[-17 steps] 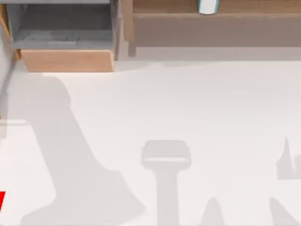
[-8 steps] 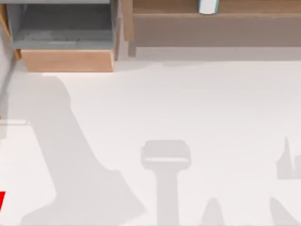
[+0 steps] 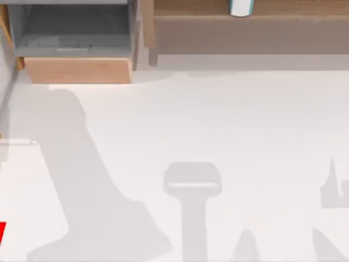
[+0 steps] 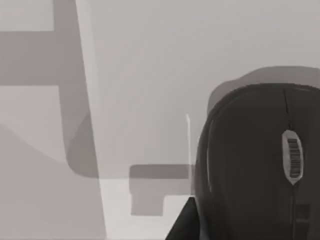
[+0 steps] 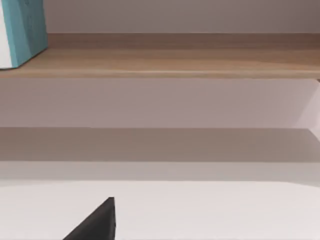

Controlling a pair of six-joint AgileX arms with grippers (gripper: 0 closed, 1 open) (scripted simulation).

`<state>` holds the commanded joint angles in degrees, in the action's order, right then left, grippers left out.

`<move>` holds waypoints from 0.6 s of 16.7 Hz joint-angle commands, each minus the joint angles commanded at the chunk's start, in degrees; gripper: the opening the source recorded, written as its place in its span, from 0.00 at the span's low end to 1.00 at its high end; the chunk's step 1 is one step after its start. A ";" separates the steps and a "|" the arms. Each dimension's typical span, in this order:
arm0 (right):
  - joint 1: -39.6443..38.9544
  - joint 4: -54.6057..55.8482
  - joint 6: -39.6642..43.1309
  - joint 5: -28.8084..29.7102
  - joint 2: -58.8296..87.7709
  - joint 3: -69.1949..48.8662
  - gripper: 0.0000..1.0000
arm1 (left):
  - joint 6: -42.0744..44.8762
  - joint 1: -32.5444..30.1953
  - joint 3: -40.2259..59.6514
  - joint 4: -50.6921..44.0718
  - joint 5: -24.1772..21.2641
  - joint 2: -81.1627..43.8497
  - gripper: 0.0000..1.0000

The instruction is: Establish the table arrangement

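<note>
Black mouse (image 4: 255,165) on white table (image 3: 218,120), left wrist cam.

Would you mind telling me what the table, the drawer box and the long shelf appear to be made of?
The table looks like a plain matte white laminate or painted board: shadows lie on it without glare. The drawer box seems light wood, its tan front faintly grained, with a grey, dull lining. The long shelf looks like darker brown wood, matte; a veneer is equally possible.
</note>
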<state>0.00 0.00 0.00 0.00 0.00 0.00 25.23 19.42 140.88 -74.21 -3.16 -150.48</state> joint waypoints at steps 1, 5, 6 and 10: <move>0.00 0.00 0.00 0.00 0.00 0.00 1.00 | -0.10 0.17 -0.64 -0.14 -0.17 1.08 0.00; 0.00 0.00 0.00 0.00 0.00 0.00 1.00 | -0.44 0.71 -6.26 0.93 -0.99 8.02 0.00; 0.00 0.00 0.00 0.00 0.00 0.00 1.00 | -0.49 0.71 -8.11 1.74 -1.19 10.46 0.00; 0.00 0.00 0.00 0.00 0.00 0.00 1.00 | -0.57 0.08 -17.12 6.39 -1.93 22.19 0.00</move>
<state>0.00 0.00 0.00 0.00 0.00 0.00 24.66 19.50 123.76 -67.82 -5.09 -128.29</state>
